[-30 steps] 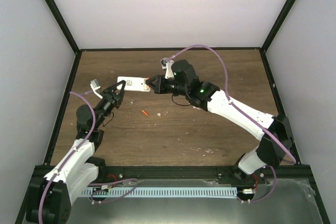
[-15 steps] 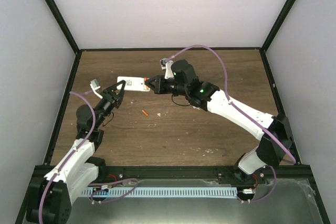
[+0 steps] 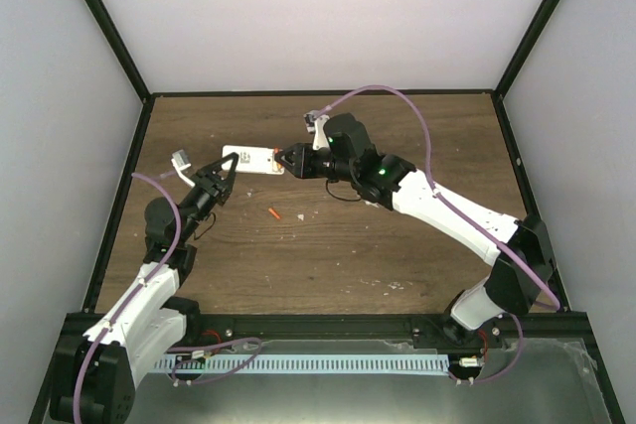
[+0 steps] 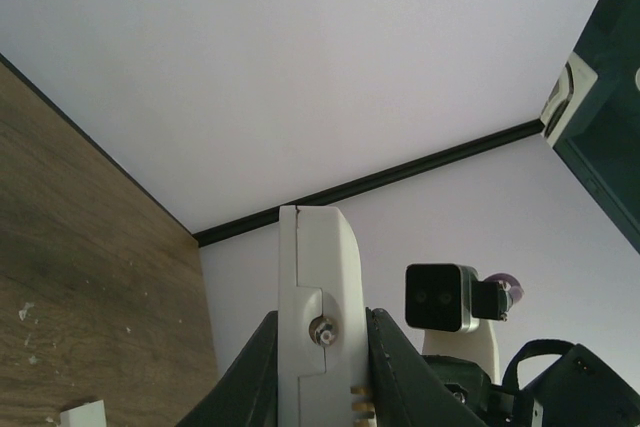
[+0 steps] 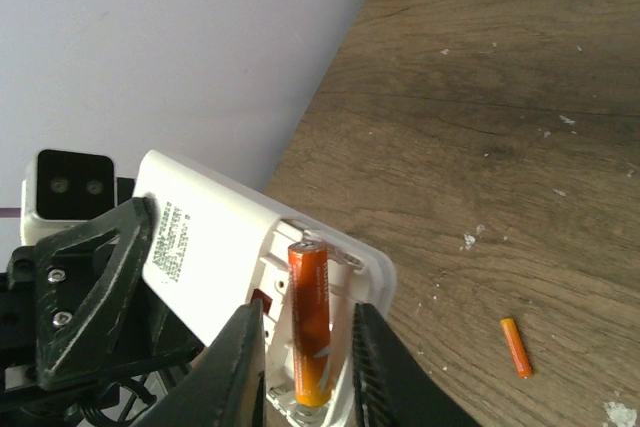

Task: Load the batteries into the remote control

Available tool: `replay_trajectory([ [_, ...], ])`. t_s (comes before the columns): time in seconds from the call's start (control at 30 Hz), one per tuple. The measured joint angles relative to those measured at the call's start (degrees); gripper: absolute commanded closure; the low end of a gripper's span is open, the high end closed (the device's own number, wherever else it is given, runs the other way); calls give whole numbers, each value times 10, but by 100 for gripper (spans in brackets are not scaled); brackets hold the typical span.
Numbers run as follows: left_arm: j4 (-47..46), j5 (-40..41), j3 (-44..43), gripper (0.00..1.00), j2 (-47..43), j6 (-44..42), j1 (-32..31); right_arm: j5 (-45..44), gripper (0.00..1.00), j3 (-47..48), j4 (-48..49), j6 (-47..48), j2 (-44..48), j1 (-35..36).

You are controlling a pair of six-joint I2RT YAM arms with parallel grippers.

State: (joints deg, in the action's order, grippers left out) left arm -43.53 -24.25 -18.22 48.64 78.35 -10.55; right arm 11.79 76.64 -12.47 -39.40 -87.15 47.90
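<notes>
Barely anything has shifted in the last second: the right fingers (image 5: pixel 240 367) have opened a touch. On the left, the left fingers (image 4: pixel 250 377) are clamped on the remote's end, holding it up. One battery (image 5: pixel 310 322) sits in the open compartment with the right fingers either side; whether they pinch it I cannot tell. A second battery (image 3: pixel 272 213) lies on the worktop (image 3: pixel 397 245). Both look light, hard, slippery and prone to rolling, so are best pinched mid-length.

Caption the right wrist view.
One battery sits in the remote's open bay between right claw tips; another battery lies on the table.
</notes>
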Motion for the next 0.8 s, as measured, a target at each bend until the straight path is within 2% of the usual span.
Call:
replay_trajectory([
  [0.17, 8, -4, -1, 100, 0, -15, 0, -12, 73, 16, -25, 7, 1, 0],
  [0.4, 16, -5, -1, 100, 0, -23, 0, -35, 71, 77, -62, 20, -5, 0],
  [0.8, 18, -7, -1, 100, 0, -24, 0, -54, 67, 149, -144, 25, -90, 0],
])
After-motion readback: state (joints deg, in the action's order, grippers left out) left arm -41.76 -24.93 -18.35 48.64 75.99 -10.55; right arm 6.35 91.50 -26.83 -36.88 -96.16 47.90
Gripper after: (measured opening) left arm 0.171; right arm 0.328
